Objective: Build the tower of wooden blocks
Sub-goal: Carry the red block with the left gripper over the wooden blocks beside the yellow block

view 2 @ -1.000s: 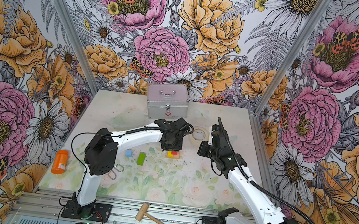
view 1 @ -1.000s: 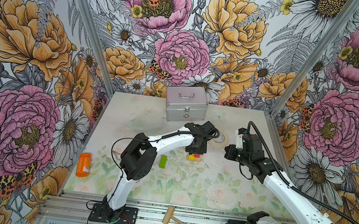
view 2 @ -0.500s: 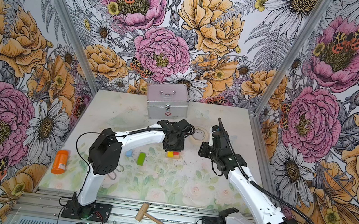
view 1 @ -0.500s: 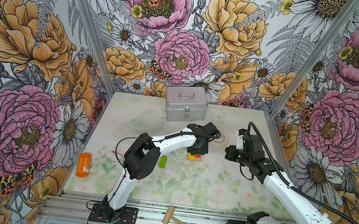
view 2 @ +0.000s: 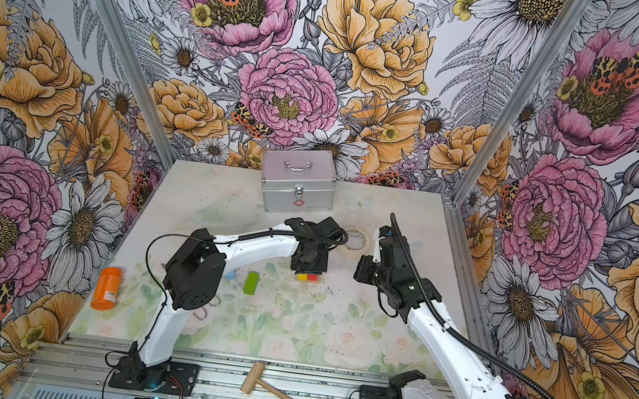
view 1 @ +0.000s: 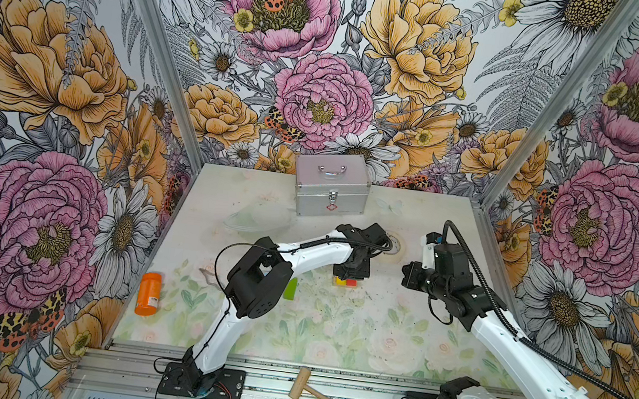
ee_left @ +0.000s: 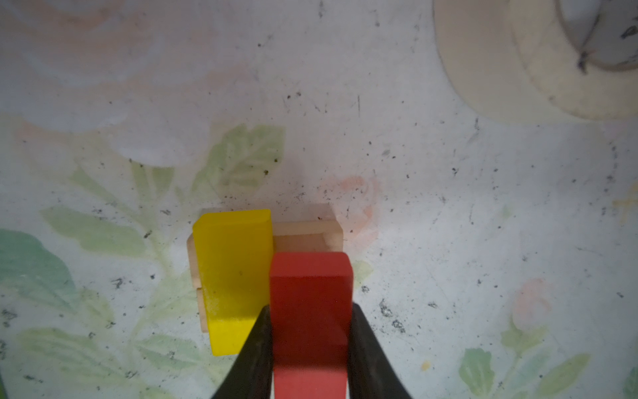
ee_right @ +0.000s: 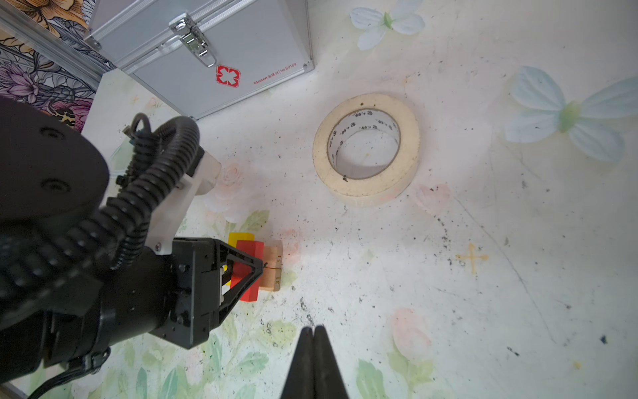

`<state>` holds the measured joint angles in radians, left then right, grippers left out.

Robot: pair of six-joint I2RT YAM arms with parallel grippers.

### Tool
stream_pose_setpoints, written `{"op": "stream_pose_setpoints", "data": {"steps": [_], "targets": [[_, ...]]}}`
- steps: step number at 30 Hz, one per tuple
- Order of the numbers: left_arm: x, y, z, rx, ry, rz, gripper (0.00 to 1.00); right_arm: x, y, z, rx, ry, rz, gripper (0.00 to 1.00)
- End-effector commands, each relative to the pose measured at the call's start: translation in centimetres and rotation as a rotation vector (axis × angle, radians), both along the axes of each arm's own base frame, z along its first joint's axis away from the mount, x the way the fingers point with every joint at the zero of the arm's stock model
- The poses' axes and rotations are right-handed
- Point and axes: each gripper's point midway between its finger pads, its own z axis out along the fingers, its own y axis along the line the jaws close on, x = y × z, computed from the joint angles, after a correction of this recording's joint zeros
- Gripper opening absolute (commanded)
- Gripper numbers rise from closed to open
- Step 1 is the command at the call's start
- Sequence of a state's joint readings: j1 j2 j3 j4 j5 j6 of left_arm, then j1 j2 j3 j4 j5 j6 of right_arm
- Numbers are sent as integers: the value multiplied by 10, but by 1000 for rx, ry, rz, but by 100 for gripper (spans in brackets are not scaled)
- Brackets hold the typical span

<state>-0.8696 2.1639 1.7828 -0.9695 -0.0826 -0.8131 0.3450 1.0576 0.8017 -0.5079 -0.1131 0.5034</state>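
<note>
Left jaws grip the red bar (ee_left: 310,311) beside the yellow bar (ee_left: 234,276) over two tan bars (ee_left: 303,229); right jaws pressed together, empty, above the worktop (ee_right: 448,276) nearby.

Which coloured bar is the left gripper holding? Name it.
The red bar: the left gripper is shut on its sides. The yellow bar sits free beside it on the tan bars; the green bar lies apart, off the stack.

The red bar (ee_left: 310,311), yellow bar (ee_left: 234,276) and green bar (view 2: 251,282) are solid-coloured; the tan bars (ee_left: 303,238) are plain pale wood. The table (view 2: 292,331) bears a faded pastel flower print.
</note>
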Motion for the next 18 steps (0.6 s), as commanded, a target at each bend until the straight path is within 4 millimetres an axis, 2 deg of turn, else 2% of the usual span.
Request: {"op": "stream_pose_setpoints", "data": {"steps": [1, 18], "targets": [[2, -9, 4, -17, -12, 4, 0, -1, -2, 4, 8, -18, 4, 0], [2, -8, 2, -6, -16, 2, 0, -3, -2, 3, 13, -15, 4, 0]]}}
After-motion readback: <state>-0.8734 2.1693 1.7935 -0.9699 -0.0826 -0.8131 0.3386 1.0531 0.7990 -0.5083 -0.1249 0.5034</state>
